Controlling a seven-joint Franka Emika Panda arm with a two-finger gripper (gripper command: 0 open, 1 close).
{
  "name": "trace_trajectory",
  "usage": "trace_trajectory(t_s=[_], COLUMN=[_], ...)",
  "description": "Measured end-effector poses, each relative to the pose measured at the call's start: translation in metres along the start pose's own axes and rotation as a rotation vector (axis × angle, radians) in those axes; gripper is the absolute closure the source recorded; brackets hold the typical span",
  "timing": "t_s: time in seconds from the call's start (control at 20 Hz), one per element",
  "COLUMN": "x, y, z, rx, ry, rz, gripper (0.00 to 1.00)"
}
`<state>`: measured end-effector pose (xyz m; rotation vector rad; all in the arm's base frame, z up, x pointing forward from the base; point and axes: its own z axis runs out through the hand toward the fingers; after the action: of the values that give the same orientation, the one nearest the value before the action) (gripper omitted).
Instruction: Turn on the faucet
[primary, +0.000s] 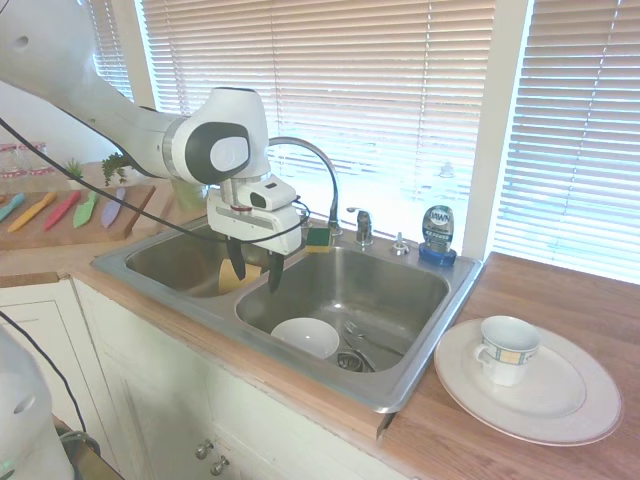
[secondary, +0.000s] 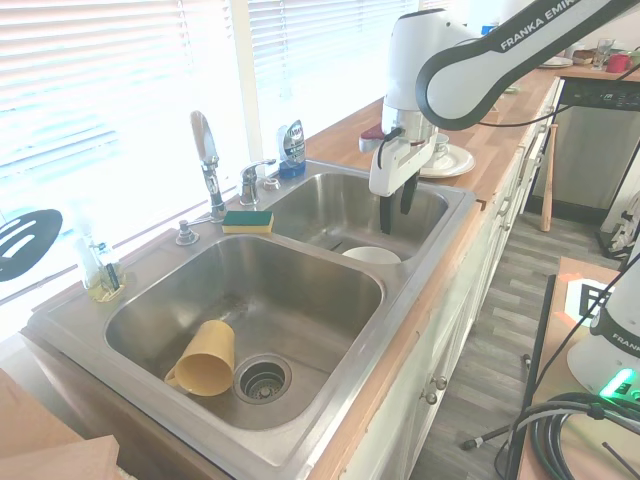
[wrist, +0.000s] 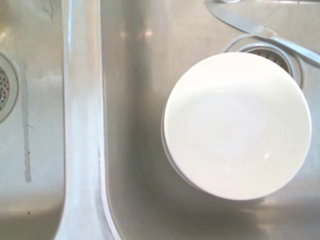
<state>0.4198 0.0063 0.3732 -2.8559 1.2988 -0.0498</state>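
Note:
The faucet (primary: 326, 168) is a thin chrome gooseneck spout arching over the back rim of the double sink, with its short lever handle (primary: 362, 226) just to its right. From the other side the faucet (secondary: 205, 150) and its handle (secondary: 252, 180) stand behind the sponge. My gripper (primary: 253, 274) hangs open and empty, fingers pointing down, above the divider between the two basins. It is well in front of the spout and to the left of the handle. The second exterior view shows the gripper (secondary: 396, 214) over the near part of the far basin.
A white bowl (wrist: 237, 125) and a knife (wrist: 260, 31) lie in the basin under my gripper. A yellow cup (secondary: 205, 358) lies in the other basin. A sponge (primary: 318, 238) and a blue soap bottle (primary: 437, 232) sit on the back rim. A plate (primary: 560, 405) with a mug (primary: 508, 348) rests on the counter.

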Motion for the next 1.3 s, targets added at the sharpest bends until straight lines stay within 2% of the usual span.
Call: trace_trajectory(t_s=[1.0, 1.3], x=[0.000, 0.026], y=[0.004, -0.026], z=[0.004, -0.002], rx=[0.004, 0.022], ry=[0.008, 0.036], rz=[0.003, -0.010], gripper=[1.00, 1.00])
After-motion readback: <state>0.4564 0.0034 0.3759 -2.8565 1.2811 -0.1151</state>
